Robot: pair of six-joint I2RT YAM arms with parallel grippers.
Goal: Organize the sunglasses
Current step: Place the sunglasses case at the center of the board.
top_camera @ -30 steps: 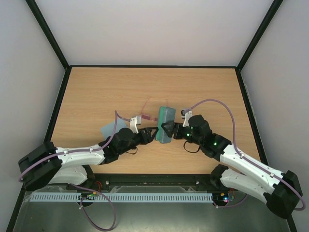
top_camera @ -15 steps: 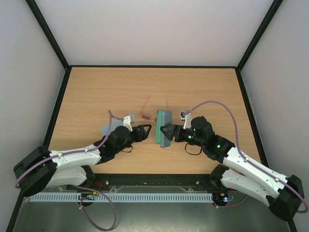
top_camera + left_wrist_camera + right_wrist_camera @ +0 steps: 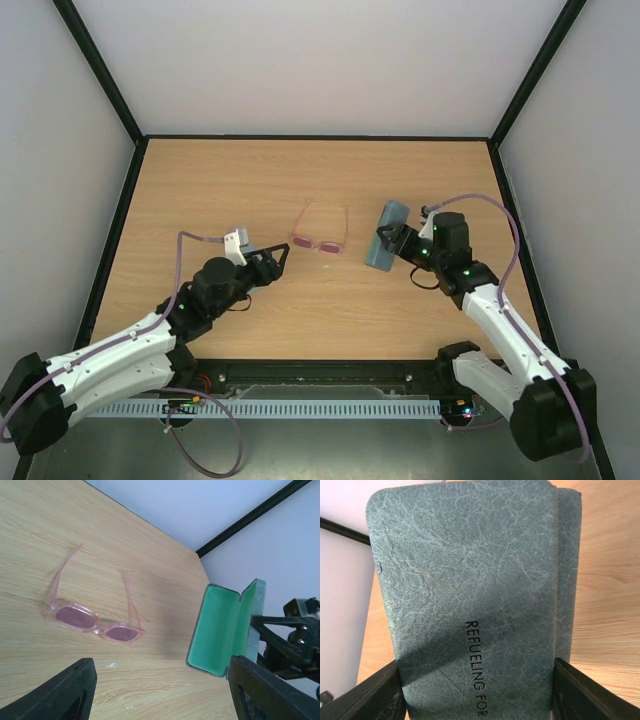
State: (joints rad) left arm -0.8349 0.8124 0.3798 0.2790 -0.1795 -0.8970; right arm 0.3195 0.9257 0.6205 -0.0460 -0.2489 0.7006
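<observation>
- Left gripper (image 3: 278,257) is pulling back toward the left, away from the case (image 3: 378,255) it was touching a second ago; the left arm is folding in with it.
- Right gripper (image 3: 397,243) is carrying the case off to the right, out of table centre, keeping its clamp on it.
- Case is tilting now, far end leaning right, where before it was lying nearly straight.
- Sunglasses (image 3: 320,242) are showing in full, no longer crowded; a gap is opening between them and the case.
</observation>
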